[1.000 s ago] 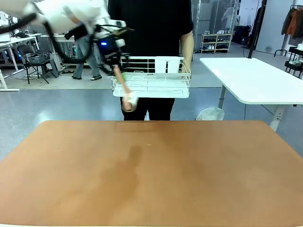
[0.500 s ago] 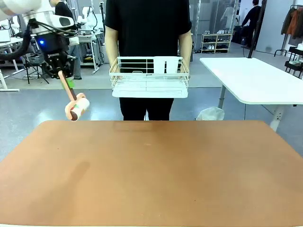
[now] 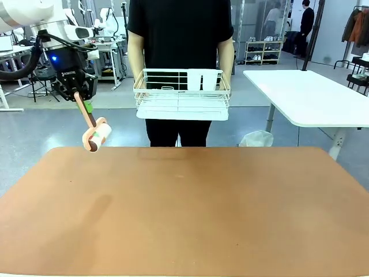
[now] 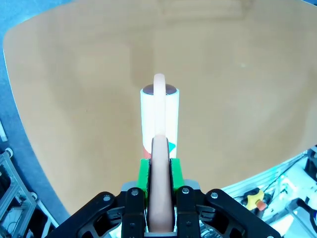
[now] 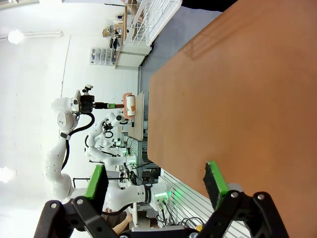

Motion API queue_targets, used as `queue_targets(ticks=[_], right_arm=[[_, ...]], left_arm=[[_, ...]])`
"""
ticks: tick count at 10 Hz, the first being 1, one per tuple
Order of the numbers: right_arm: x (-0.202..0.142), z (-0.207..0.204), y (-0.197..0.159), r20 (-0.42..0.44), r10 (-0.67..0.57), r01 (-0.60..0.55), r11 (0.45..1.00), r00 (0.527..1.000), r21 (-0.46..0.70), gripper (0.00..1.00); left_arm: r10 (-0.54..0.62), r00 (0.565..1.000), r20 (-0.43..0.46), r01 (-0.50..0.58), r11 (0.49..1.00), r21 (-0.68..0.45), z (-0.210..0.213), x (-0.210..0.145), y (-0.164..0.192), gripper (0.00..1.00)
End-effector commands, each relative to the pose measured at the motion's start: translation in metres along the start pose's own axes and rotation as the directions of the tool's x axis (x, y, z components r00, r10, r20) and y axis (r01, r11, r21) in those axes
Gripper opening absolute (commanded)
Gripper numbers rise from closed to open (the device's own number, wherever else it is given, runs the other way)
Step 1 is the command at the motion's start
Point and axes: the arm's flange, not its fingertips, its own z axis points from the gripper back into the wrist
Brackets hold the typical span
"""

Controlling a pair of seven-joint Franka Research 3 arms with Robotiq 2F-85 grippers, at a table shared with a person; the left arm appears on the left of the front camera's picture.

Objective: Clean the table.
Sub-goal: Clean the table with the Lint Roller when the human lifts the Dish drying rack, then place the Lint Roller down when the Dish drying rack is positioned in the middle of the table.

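Smooth terracotta table [image 3: 230,219]; left claw [image 4: 159,171] clamps cylindrical lint roller [image 3: 97,136] by its handle; right claw [image 5: 156,181] apart.

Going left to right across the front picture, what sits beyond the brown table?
Robot's left hand gripping a lint roller → white wire dish rack held by a person → white-topped table.

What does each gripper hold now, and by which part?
The left gripper is shut on the peach plastic handle of a white lint roller. The right gripper is open and holds nothing.
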Motion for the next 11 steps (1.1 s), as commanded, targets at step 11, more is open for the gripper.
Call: queue_targets(ticks=[11], right_arm=[[-0.0026,-0.0014,0.0021,0.008,0.010,-0.010,1.000,1.000,0.014,1.00]], left_arm=[[0.006,1.000,-0.006,-0.006,1.000,-0.004,0.0079,-0.0012,0.0039,0.21]])
